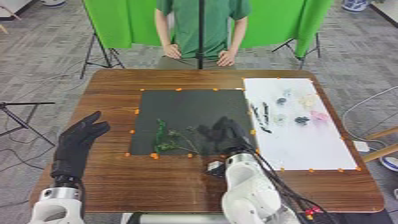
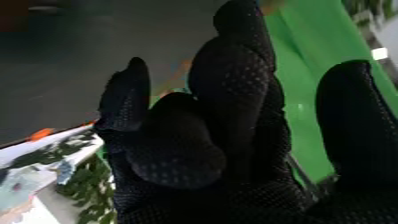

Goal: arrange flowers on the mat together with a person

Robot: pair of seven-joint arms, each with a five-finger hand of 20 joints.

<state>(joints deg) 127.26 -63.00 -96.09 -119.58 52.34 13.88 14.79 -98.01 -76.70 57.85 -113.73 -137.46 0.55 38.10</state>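
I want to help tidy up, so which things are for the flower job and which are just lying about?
For the flowers:
black mat
green sprigs on it
white sheet
pink flower and dark flower on the sheet

Probably just there:
green curtain
black stand on the floor
blue-and-white pot

Support: brown wooden table [image 1: 115,186] | black mat [image 1: 182,107]: laid flat near the middle, edges dotted with orange markers [image 1: 155,156] | white sheet [image 1: 306,150]: laid flat just beside the mat, on the table's right side, extended past it at far and near ends, edges likewise marked in orange
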